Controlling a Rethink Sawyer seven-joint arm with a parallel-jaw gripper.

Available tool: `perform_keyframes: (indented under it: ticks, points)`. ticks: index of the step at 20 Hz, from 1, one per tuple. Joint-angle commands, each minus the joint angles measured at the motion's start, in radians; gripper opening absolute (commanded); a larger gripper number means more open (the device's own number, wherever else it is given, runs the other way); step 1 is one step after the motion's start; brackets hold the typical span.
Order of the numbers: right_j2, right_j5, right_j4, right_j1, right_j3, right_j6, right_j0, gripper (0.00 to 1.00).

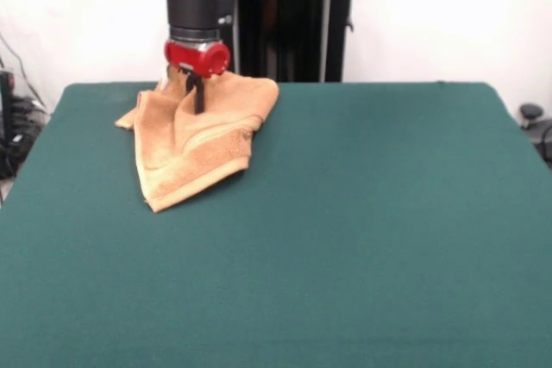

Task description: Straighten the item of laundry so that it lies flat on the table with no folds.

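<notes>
— What's the towel (194, 148) look like from your end?
— I see soft, nubby terry cloth, matt, with a flatter woven band. Table (362, 230) under it: matt felt-like cloth. My arm's wrist (197, 56) looks glossy, hard-shelled.

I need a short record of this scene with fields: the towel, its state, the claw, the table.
towel: orange-tan towel at the table's far left part
state: crumpled, with folds, not flat
claw: claw down on the towel's far part, its dark fingers against the cloth; open or shut not visible
table: green table; the towel covers only a small part
task: not yet done
</notes>
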Motion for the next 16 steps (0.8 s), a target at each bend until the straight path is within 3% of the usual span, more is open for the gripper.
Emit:
perform_keyframes:
  ticks: [1,7,9,10,13,16]
  points:
    - [0.165,0.103,0.032,0.079,-0.045,0.092,0.039,0.00]
    - [0.164,0.115,0.031,0.085,-0.055,0.084,0.042,0.00]
    - [0.072,0.101,0.051,0.081,-0.086,0.050,0.132,0.00]
    - [0.043,0.099,0.056,0.082,-0.099,0.044,0.158,1.00]
    - [0.044,0.126,0.036,0.077,-0.108,0.030,0.158,1.00]
    - [0.099,0.161,0.003,0.066,-0.099,0.029,0.102,1.00]
